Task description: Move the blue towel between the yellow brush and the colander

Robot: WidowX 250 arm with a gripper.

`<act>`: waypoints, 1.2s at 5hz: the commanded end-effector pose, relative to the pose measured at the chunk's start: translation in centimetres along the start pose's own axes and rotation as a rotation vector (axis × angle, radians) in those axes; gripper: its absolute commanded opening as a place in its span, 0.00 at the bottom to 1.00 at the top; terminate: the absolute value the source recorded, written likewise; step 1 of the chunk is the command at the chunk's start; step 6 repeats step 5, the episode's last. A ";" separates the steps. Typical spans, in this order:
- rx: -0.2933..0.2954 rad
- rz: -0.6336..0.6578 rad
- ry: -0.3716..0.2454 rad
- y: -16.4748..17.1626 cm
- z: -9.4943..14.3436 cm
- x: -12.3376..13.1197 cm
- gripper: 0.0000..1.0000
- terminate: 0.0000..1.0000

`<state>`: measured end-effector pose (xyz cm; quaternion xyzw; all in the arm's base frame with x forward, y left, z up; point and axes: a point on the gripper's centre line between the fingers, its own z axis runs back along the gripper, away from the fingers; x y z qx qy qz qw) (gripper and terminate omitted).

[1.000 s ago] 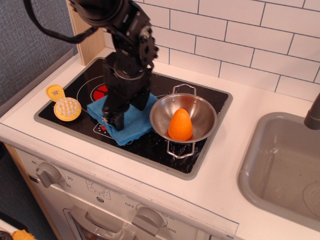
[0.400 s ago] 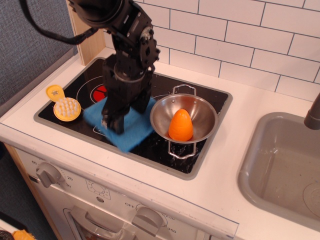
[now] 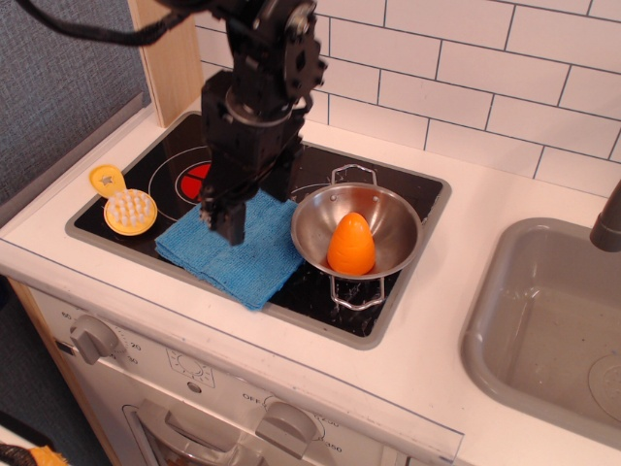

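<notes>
The blue towel (image 3: 245, 260) lies flat on the black cooktop (image 3: 312, 284), between the yellow brush (image 3: 128, 208) on its left and the colander (image 3: 396, 210) on its right. The towel's right edge is close to the colander's rim. The colander holds an orange egg-shaped toy (image 3: 350, 243). My gripper (image 3: 223, 221) hangs just above the towel's back part, lifted off it, with its fingers apart and nothing between them. The arm hides the towel's far edge.
A wooden post (image 3: 175, 68) stands behind the cooktop's left corner, with a tiled wall behind. A grey sink (image 3: 543, 320) and a dark faucet (image 3: 609, 223) are at the right. Oven knobs (image 3: 92, 337) sit below the counter's front edge.
The gripper has let go of the towel and risen off it. The towel has shifted slightly toward the front and now lies flat.
</notes>
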<state>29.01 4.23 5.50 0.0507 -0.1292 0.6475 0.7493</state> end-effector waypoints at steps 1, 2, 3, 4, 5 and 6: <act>-0.119 0.043 -0.045 -0.4 5.8 1.0 1.00 0.00; -0.144 0.043 -0.071 -0.2 7.4 0.7 1.00 0.00; -0.144 0.043 -0.071 -0.2 7.4 0.7 1.00 0.00; -0.144 0.043 -0.071 -0.2 7.4 0.7 1.00 0.00; -0.144 0.043 -0.071 -0.2 7.4 0.7 1.00 1.00; -0.144 0.043 -0.071 -0.2 7.4 0.7 1.00 1.00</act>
